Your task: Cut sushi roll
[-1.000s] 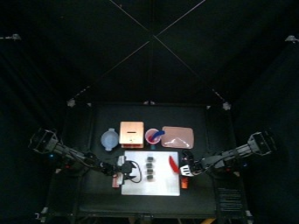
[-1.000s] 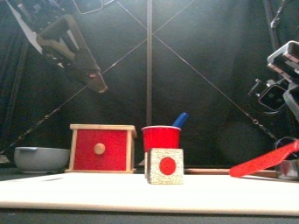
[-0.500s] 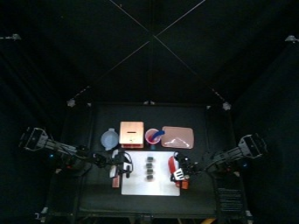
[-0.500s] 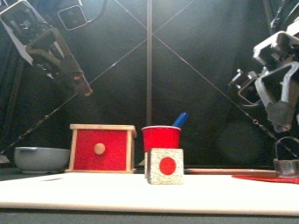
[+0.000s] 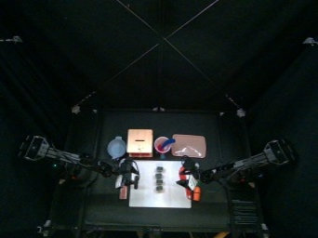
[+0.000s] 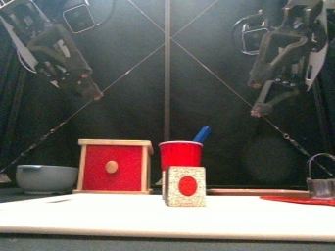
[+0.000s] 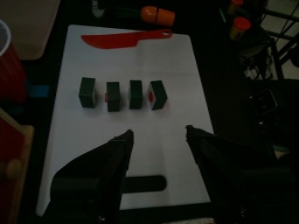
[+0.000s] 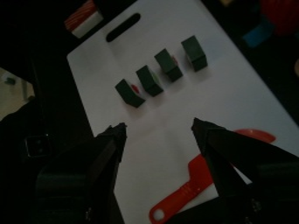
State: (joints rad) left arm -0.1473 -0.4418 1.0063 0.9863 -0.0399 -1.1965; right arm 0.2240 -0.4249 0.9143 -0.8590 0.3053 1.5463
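- Four dark slices of the sushi roll (image 7: 121, 94) stood in a row, small gaps between them, near the middle of the white cutting board (image 7: 222, 131); the cutting looked done.
- The red knife (image 7: 128, 38) lay flat on the board's right side, well apart from the slices, with no jaws on it.
- The left gripper (image 7: 158, 150) hung above the board's left part, jaws spread apart and holding nothing.
- The right gripper (image 8: 158, 144) hovered over the board's right part, jaws likewise apart and empty, the knife's handle (image 8: 187, 194) below it.
- From the front, both arms stood lifted high, clear of the red cup (image 6: 183, 155), the red box (image 6: 114, 165) and the speckled block (image 6: 185, 185).
- The risk lay in any low pass: a jaw dropping or sweeping across the board could topple the slices, which stood on their narrow edges, or push the loose knife into the row.
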